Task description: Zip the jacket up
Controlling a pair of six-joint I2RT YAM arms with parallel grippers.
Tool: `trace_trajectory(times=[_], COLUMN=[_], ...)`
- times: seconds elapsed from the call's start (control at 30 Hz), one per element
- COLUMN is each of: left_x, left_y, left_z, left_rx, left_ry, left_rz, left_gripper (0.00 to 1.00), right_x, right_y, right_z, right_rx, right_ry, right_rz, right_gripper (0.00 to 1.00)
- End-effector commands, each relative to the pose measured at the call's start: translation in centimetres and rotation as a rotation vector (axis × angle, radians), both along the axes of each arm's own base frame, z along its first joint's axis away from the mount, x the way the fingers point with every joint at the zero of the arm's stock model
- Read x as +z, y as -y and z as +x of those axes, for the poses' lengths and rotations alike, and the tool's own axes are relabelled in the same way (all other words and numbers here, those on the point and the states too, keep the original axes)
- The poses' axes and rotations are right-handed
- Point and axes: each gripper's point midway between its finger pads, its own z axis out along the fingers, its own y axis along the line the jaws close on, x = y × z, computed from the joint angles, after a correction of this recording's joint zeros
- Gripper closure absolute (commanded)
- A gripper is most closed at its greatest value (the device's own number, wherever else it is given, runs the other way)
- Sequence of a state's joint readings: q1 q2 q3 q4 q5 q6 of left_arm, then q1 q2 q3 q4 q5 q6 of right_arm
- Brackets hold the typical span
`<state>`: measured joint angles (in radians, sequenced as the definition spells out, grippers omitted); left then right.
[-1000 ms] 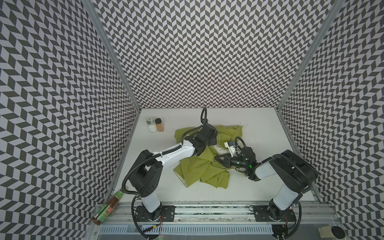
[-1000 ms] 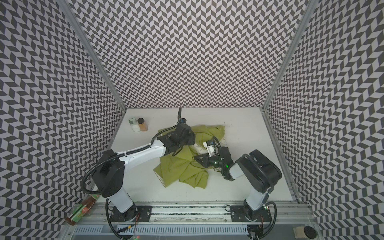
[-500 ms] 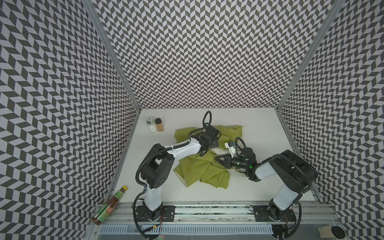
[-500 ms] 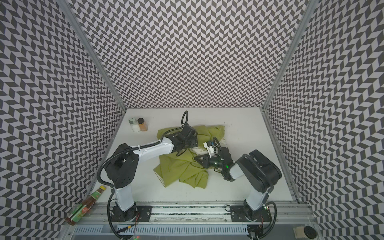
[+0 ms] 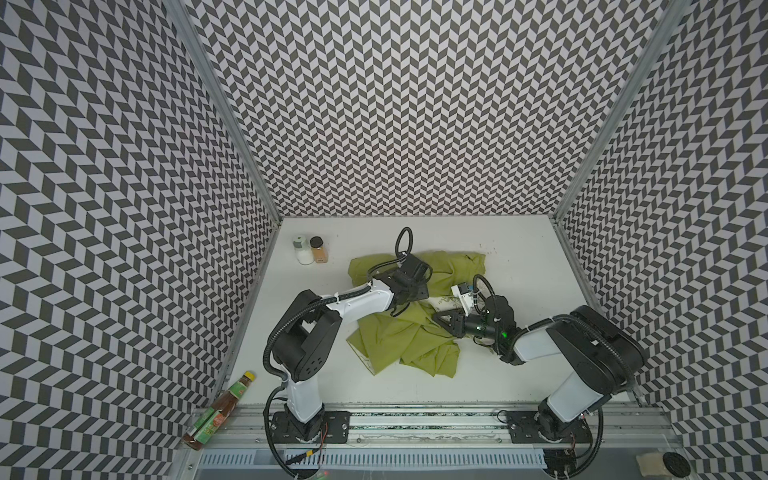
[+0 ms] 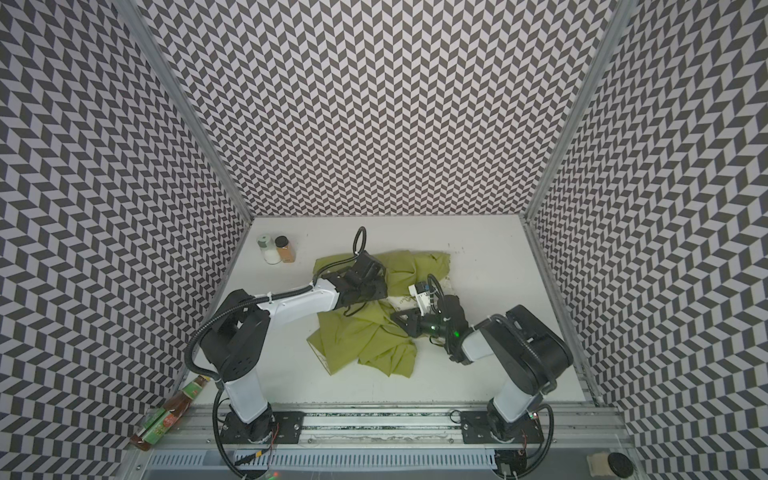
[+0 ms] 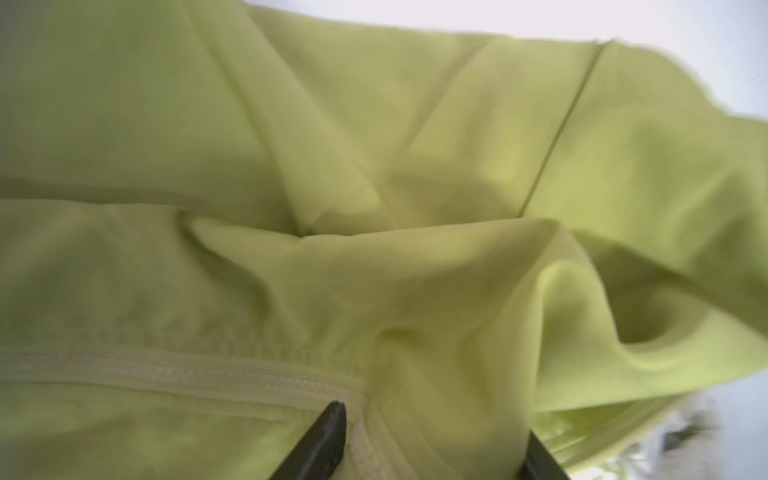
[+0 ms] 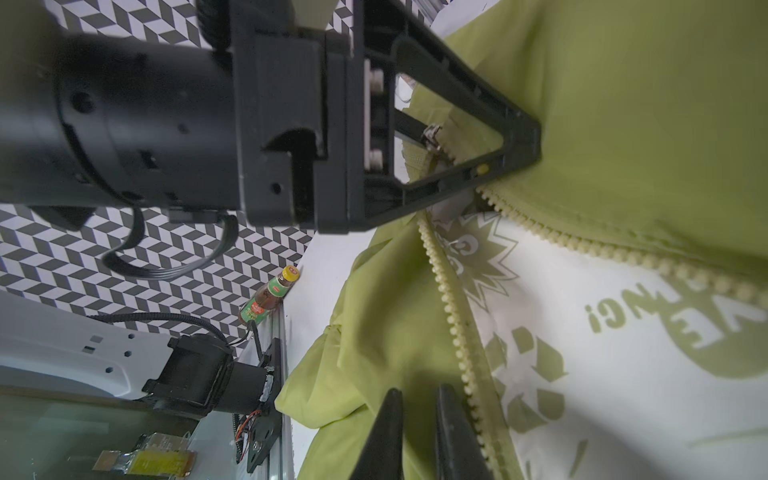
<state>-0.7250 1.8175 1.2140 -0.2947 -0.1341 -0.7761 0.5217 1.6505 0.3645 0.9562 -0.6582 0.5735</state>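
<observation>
The lime-green jacket [image 5: 399, 336] [image 6: 365, 336] lies crumpled mid-table in both top views. My left gripper [image 5: 415, 296] [image 6: 376, 291] presses down on its far part. In the left wrist view the jaws [image 7: 432, 436] stand apart, with a fabric fold and a zipper seam [image 7: 174, 370] between them. My right gripper [image 5: 434, 318] [image 8: 417, 399] is shut on the jacket's green edge beside a zipper tooth row [image 8: 453, 324]. The other tooth row [image 8: 582, 245] runs apart from it across the printed cream lining [image 8: 623, 353]. The metal slider [image 8: 432, 139] sits by the left gripper's fingers [image 8: 519, 149].
Two spice jars [image 5: 304, 251] [image 5: 319, 249] stand at the far left of the white table [image 5: 519, 257]. A sauce bottle [image 5: 220, 409] lies off the table's front left corner by the rail. Chevron-patterned walls enclose three sides.
The left arm's elbow has swung up and in toward the table, while its gripper has come down to the jacket's far part. The right arm and its grip have not moved.
</observation>
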Motion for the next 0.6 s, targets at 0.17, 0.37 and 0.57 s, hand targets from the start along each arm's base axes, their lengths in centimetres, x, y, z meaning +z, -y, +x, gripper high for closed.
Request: trace_trajectory(times=[0.17,0.37,0.57], left_x=[6.4,11.4,14.1], left_y=[2.6,3.2,2.1], left_z=[0.4,-1.6,-5.2], left_rx=[-0.093,-0.218,-0.304], left_ry=[0.124,0.218,0.242], left_rz=[-0.159,-0.262,-0.372], left_gripper=[0.63,0.71,0.74], right_x=[2.3,5.4,10.9], right_y=[0.3,1.2,4.0], right_z=[0.0,-0.5,-1.4], right_rx=[-0.013,-0.032,-0.132], right_ry=[0.092,0.173,0.395], right_rz=[-0.015,-0.031,-0.09], right_gripper=[0.82,0.72,0.58])
